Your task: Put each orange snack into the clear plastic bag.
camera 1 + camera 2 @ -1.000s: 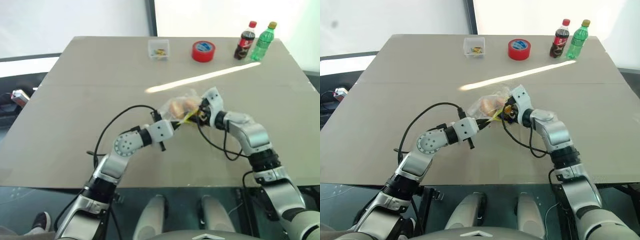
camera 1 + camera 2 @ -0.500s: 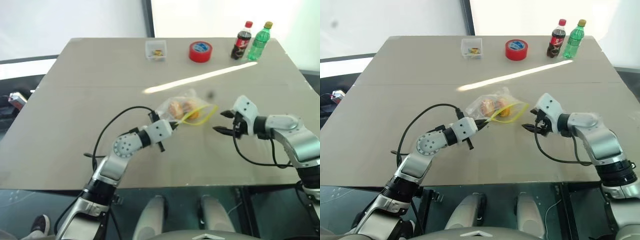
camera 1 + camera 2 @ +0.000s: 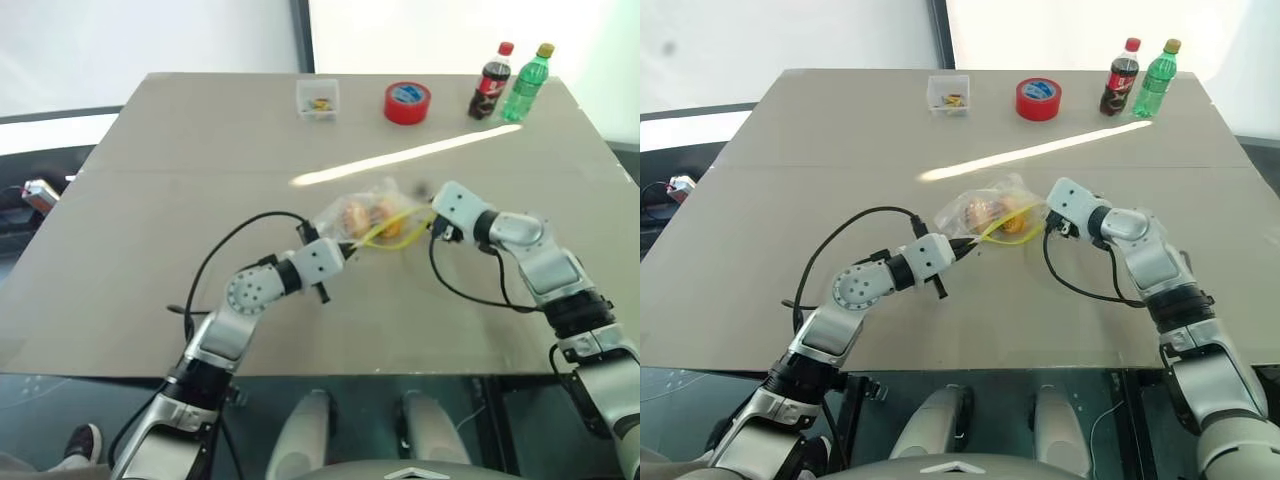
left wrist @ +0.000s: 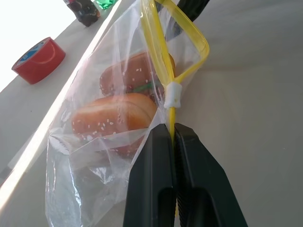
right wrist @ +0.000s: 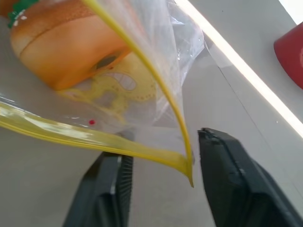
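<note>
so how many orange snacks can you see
2. Both orange snacks sit side by side inside the clear plastic bag near the table's middle. None seen elsewhere.

head eyes: above table (image 3: 150, 200), facing down | wrists: close on bag (image 4: 118, 94)

snacks (image 4: 118, 113) sat in bag (image 3: 372, 217) at bench (image 3: 150, 250) centre | left pincer (image 4: 173, 142) near-left of bag, right pincer (image 5: 161, 165) right | box (image 3: 317, 97), tape roll (image 3: 407, 102), bottles (image 3: 510, 82) along far edge
</note>
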Available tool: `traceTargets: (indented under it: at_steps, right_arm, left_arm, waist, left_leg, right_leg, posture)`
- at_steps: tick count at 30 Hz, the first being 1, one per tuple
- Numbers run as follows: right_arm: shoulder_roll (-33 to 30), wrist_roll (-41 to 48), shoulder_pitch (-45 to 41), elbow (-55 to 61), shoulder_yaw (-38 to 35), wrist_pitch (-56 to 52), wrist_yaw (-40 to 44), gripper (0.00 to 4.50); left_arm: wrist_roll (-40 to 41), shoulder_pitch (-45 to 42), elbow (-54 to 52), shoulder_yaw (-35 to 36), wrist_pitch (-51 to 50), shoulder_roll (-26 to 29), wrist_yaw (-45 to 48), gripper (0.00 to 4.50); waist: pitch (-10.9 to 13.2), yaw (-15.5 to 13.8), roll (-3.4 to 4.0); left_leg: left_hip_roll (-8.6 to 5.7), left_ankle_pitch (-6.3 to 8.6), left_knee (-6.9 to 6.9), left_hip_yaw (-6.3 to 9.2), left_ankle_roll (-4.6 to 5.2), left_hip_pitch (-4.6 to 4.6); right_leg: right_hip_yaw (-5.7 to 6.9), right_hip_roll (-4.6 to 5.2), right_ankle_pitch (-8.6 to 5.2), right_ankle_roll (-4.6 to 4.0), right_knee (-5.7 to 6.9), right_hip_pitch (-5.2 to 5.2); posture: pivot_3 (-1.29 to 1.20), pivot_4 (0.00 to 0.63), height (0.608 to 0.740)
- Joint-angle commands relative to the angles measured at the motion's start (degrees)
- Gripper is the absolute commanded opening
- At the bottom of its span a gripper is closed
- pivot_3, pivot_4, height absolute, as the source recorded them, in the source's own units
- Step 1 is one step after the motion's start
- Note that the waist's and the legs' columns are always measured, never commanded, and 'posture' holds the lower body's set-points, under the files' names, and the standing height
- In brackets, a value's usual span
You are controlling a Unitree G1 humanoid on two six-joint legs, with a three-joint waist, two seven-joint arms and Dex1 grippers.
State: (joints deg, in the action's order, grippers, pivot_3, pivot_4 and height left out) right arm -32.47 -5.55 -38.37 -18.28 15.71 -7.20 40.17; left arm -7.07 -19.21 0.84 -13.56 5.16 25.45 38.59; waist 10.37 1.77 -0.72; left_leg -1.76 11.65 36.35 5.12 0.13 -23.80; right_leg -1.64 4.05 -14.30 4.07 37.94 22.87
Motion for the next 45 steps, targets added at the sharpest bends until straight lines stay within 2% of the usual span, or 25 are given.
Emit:
traceTargets:
  at_steps: [1, 3, 7, 15, 21, 22, 26, 31, 34, 40, 45]
  right_arm:
    - [-1.1, -0.3, 0.6, 1.6, -2.1, 1.7, 0.2, 0.42]
    - [-1.1, -0.1, 0.9, 2.5, -2.6, 1.3, 0.2, 0.06]
    - [-2.6, 0.1, 1.3, 6.4, -4.6, -0.6, 0.5, 0.06]
    - [-9.1, 2.9, -4.4, 14.4, -12.8, -8.1, 1.3, 0.06]
    - [-13.3, 3.2, -3.3, 17.4, -11.4, -9.6, 5.8, 0.06]
    - [-13.6, 3.8, -2.2, 18.6, -11.0, -9.9, 7.0, 0.61]
    - [-16.3, 2.6, 1.4, 22.2, -9.9, -10.2, 10.1, 2.29]
    - [-21.6, 4.6, 2.3, 27.1, -12.6, -11.4, 14.8, 2.29]
    - [-21.2, 7.1, 0.1, 30.3, -12.9, -12.9, 15.9, 2.29]
    - [-14.8, 5.1, -4.4, 30.8, -6.6, -9.8, 15.1, 2.29]
    - [-9.9, 1.4, -6.5, 26.6, -1.6, -4.6, 14.4, 2.29]
  left_arm:
    - [0.7, -0.2, -1.4, 0.8, 0.1, 0.3, -0.1, 0.00]
    - [0.6, -0.5, -1.1, 0.8, 0.1, 0.3, -0.2, 0.00]
    - [0.4, -2.4, 0.2, 1.6, -0.4, 0.2, -1.0, 0.00]
    - [2.9, -14.2, -0.9, 6.9, -5.2, 0.0, -3.5, 0.00]
    - [1.7, -15.2, 1.6, 4.4, -4.2, -0.4, -3.3, 0.00]
    - [1.6, -14.6, 1.6, 3.8, -4.1, -0.6, -3.2, 0.00]
    - [1.4, -13.4, 1.1, 2.8, -4.4, -1.4, -2.9, 0.00]
    - [1.2, -14.0, -0.5, 2.8, -6.2, -1.2, -3.0, 0.00]
    - [0.3, -14.6, -2.0, 2.3, -7.5, -0.2, -2.3, 0.00]
    - [-2.8, -17.9, -4.5, 0.2, -9.9, 1.0, -0.6, 0.00]
    - [-5.2, -19.9, -5.6, -1.7, -10.5, 1.6, 0.7, 0.00]
  waist:
    - [0.0, 0.0, 0.00]
    - [0.0, 0.1, 0.00]
    - [0.0, 0.2, 0.01]
    - [0.0, 0.0, 0.02]
    - [0.0, 0.1, 0.01]
    - [0.0, 0.2, 0.01]
    - [0.0, 0.2, 0.01]
    - [0.0, 0.1, 0.03]
    - [0.0, 0.3, 0.03]
    - [0.0, 0.5, 0.01]
    - [0.0, 0.1, 0.01]
  left_leg:
    - [0.00, 0.00, 0.00, 0.00, 0.00, 0.01]
    - [0.02, 0.00, 0.00, 0.01, 0.00, 0.02]
    - [0.01, 0.00, 0.00, 0.00, 0.00, 0.02]
    - [0.00, 0.00, 0.02, 0.02, 0.00, -0.01]
    - [0.00, 0.00, 0.00, 0.00, 0.00, -0.03]
    - [0.01, 0.00, -0.01, -0.01, 0.00, -0.03]
    - [0.01, 0.00, -0.01, -0.03, 0.01, -0.04]
    - [0.00, 0.00, 0.01, -0.02, 0.01, -0.04]
    - [0.02, 0.00, 0.02, -0.02, 0.00, -0.02]
    - [0.03, 0.00, 0.02, -0.02, 0.00, -0.01]
    - [-0.01, 0.00, 0.04, 0.00, 0.00, -0.06]
  right_leg:
    - [0.00, -0.01, 0.00, 0.00, 0.01, 0.00]
    - [0.01, -0.02, 0.00, 0.00, 0.02, 0.00]
    - [0.00, -0.01, 0.00, 0.00, 0.03, 0.00]
    - [0.03, -0.01, 0.00, 0.01, 0.03, 0.00]
    - [0.02, -0.01, -0.01, 0.00, -0.05, 0.00]
    - [0.02, -0.01, -0.01, 0.00, -0.06, 0.00]
    - [-0.01, 0.00, -0.01, 0.00, -0.03, 0.02]
    - [0.00, 0.01, -0.01, 0.01, 0.00, 0.01]
    - [0.01, 0.00, -0.01, 0.01, -0.01, 0.01]
    - [0.02, -0.02, -0.01, 0.01, 0.02, 0.00]
    - [0.03, 0.01, -0.01, 0.01, -0.02, 0.01]
  posture:
    - [0.00, 0.150, 0.740]
    - [0.00, 0.150, 0.740]
    - [0.00, 0.150, 0.740]
    - [0.00, 0.150, 0.740]
    - [0.00, 0.150, 0.740]
    - [0.00, 0.150, 0.740]
    - [0.00, 0.150, 0.740]
    - [0.00, 0.150, 0.740]
    - [0.00, 0.150, 0.740]
    - [0.00, 0.150, 0.740]
    - [0.00, 0.150, 0.740]
